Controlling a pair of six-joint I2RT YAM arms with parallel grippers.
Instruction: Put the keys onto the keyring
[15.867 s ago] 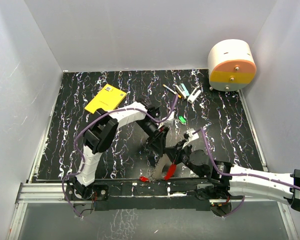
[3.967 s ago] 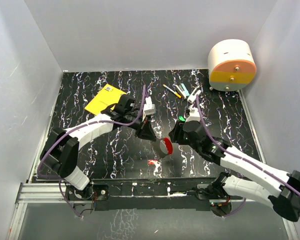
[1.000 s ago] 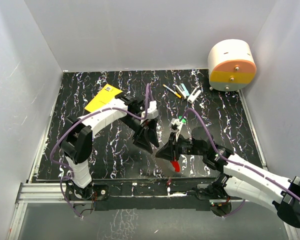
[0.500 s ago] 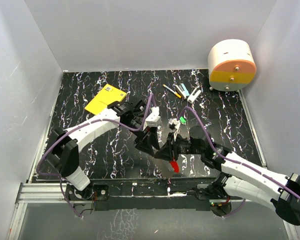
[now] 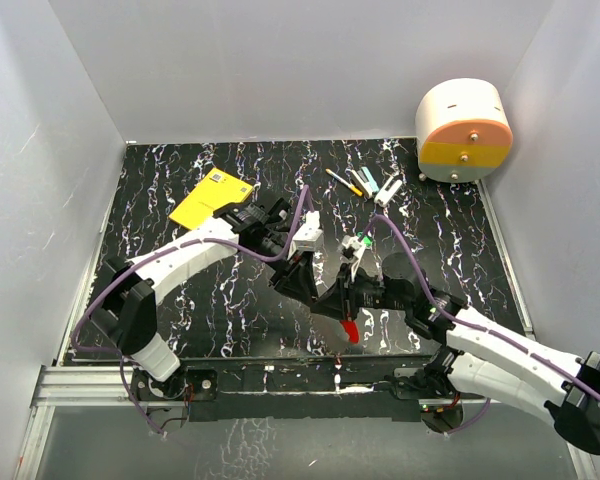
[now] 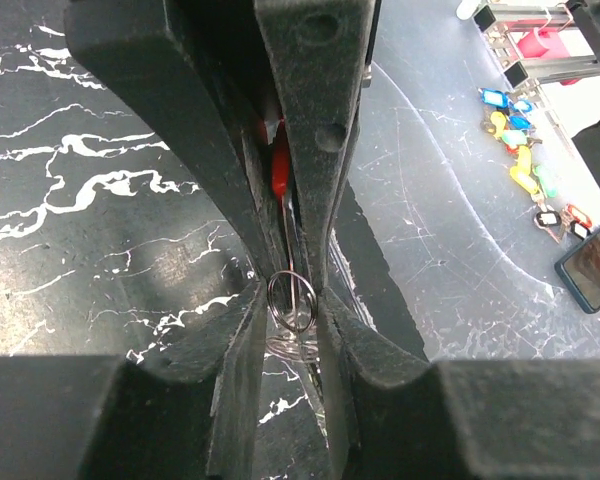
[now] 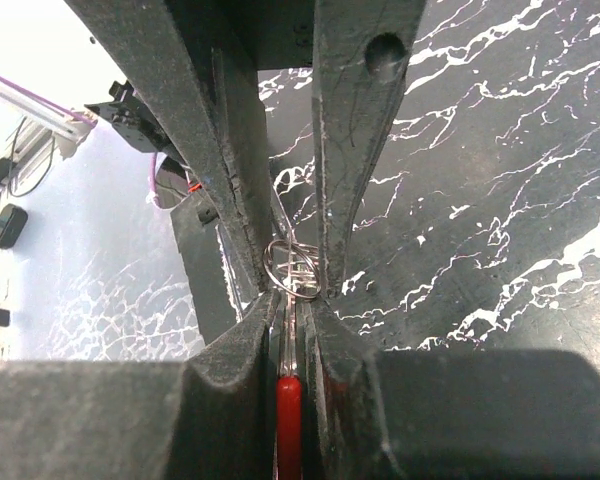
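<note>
Centre-front: left claw (image 5: 302, 282) gripping keyring (image 6: 292, 300) and right claw (image 5: 332, 300) gripping red key (image 5: 350, 329) meet tip to tip, no gap | left arm (image 5: 185, 255) arches over left-middle desk (image 5: 460, 250) | far left: yellow box (image 5: 212, 197) | far right: pens (image 5: 365, 183), green piece (image 5: 363, 241), corner drum (image 5: 464, 130) | right-middle: open lane.
</note>
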